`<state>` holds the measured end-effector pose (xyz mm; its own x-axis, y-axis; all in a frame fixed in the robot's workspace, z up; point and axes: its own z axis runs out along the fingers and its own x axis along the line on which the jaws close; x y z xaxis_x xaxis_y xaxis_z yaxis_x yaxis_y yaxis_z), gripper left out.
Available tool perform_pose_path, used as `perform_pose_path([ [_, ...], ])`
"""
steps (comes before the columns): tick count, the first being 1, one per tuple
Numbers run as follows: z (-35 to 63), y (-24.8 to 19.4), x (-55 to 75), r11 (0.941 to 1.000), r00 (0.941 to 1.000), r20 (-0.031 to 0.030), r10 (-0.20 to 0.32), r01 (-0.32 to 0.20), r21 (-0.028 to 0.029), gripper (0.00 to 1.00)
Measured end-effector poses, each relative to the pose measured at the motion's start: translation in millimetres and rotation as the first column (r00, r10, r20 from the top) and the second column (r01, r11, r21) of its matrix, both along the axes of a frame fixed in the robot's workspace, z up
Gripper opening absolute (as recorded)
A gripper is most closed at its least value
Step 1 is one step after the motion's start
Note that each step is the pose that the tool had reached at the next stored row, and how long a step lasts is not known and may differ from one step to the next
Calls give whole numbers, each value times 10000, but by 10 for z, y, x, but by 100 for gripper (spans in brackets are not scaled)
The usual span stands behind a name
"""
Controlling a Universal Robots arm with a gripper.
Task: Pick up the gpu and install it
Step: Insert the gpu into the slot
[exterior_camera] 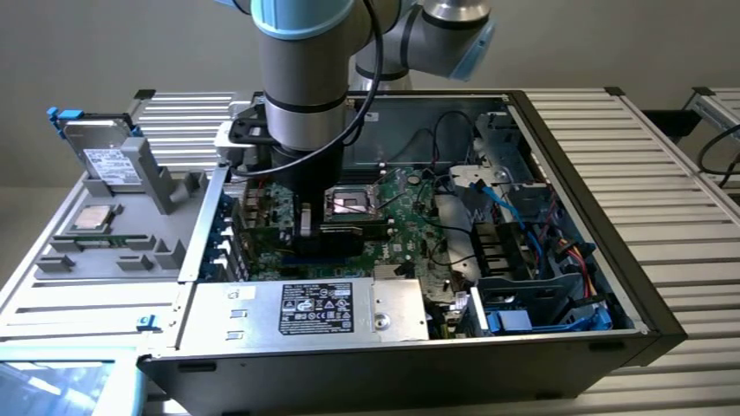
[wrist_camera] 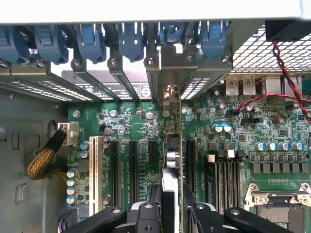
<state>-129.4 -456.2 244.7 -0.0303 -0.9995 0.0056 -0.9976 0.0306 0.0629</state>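
Observation:
The gpu (wrist_camera: 171,165) hangs edge-on between my fingers (wrist_camera: 148,213), its silver end bracket (wrist_camera: 169,94) close to the case's rear slot openings. My gripper (wrist_camera: 171,208) is shut on it, directly above the black expansion slots (wrist_camera: 132,165) of the green motherboard (wrist_camera: 131,126). In the exterior view the gripper (exterior_camera: 304,227) reaches down into the open computer case, with the gpu (exterior_camera: 310,247) just over the motherboard (exterior_camera: 399,217). Whether the card's lower edge touches a slot is hidden.
Blue slot latches (wrist_camera: 92,41) line the case's rear wall. A CPU socket (wrist_camera: 282,204), a yellow-sleeved cable (wrist_camera: 43,160) and a red-black wire (wrist_camera: 286,73) flank the slots. The power supply (exterior_camera: 318,308), drive cables (exterior_camera: 509,208) and a grey parts tray (exterior_camera: 110,251) surround the work area.

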Motion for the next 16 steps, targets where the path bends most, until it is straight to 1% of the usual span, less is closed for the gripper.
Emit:
perform_pose_path([
  [16, 0, -1, 1, 10000, 10000, 6, 2, -2, 0, 28],
])
